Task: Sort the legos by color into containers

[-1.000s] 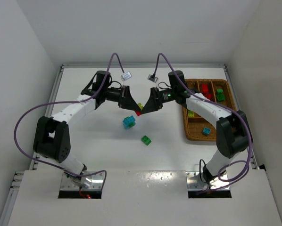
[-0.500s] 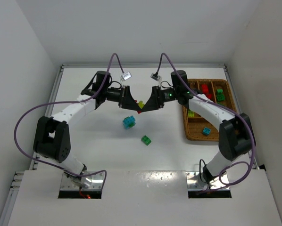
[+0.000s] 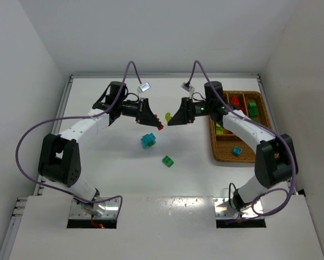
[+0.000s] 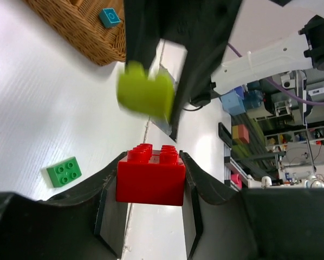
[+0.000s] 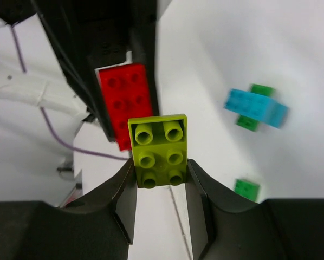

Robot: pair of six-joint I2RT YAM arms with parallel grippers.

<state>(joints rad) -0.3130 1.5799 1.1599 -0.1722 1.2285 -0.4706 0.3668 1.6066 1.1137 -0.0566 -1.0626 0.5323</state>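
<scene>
From above: a cyan stack (image 3: 148,140) and a green brick (image 3: 167,161) lie loose on the table (image 3: 113,157), with the wicker tray (image 3: 213,142) far right.

Left wrist: the left gripper (image 4: 151,162) is clamped on the red brick (image 4: 151,174).

Right wrist: the right gripper (image 5: 161,168) pinches the yellow-green brick (image 5: 157,150), the red brick just behind it.

Ahead of the left gripper (image 4: 151,162) the lime brick (image 4: 146,95) is blurred and the tray (image 4: 81,27) cut off; right of the right gripper (image 5: 159,173) the cyan brick (image 5: 254,106) blurs
</scene>
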